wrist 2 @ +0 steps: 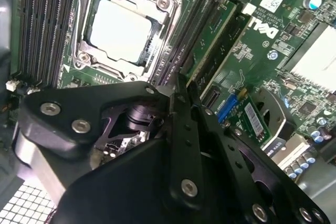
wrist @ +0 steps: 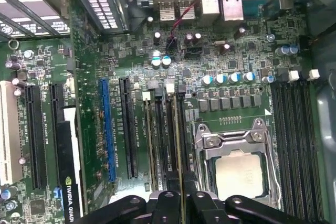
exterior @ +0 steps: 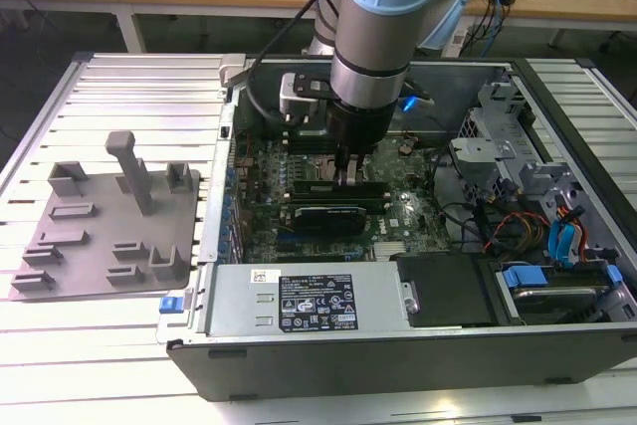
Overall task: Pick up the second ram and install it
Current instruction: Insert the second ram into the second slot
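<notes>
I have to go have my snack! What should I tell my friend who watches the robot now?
Claw: shut on the second ram, right over the motherboard.
Where: the ram stands on edge in a slot beside the CPU socket. Another stick sits in a slot next to it.
Done: picked up and brought to its slot; the grey tray is outside the case.
Left: the claw has not let go. Whether the ram is fully clicked in cannot be told.
</notes>
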You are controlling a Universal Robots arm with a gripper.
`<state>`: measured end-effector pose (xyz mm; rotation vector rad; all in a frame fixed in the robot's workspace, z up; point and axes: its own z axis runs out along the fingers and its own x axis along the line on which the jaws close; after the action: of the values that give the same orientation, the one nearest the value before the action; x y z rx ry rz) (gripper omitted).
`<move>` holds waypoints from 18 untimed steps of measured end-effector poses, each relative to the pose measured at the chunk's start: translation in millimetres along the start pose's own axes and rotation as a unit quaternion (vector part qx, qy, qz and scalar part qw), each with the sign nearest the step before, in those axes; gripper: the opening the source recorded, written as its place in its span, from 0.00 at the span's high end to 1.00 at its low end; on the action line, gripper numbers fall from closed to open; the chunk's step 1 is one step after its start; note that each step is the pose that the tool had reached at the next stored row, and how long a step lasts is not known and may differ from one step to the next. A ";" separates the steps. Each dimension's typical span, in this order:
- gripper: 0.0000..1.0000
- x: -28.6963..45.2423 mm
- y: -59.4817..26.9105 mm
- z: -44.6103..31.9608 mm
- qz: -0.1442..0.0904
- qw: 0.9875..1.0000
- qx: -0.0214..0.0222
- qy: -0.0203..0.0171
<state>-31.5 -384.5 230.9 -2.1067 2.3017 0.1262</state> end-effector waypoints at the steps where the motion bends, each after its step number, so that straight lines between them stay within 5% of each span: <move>1: 0.89 -0.2 0.0 1.3 0.000 1.000 0.000 0.000; 8: 0.89 -1.4 0.4 7.3 0.000 1.000 0.000 0.000; 18: 0.89 0.7 0.9 5.1 0.000 1.000 0.001 0.000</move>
<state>-32.6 -384.7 225.8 -2.1064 2.3001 0.1244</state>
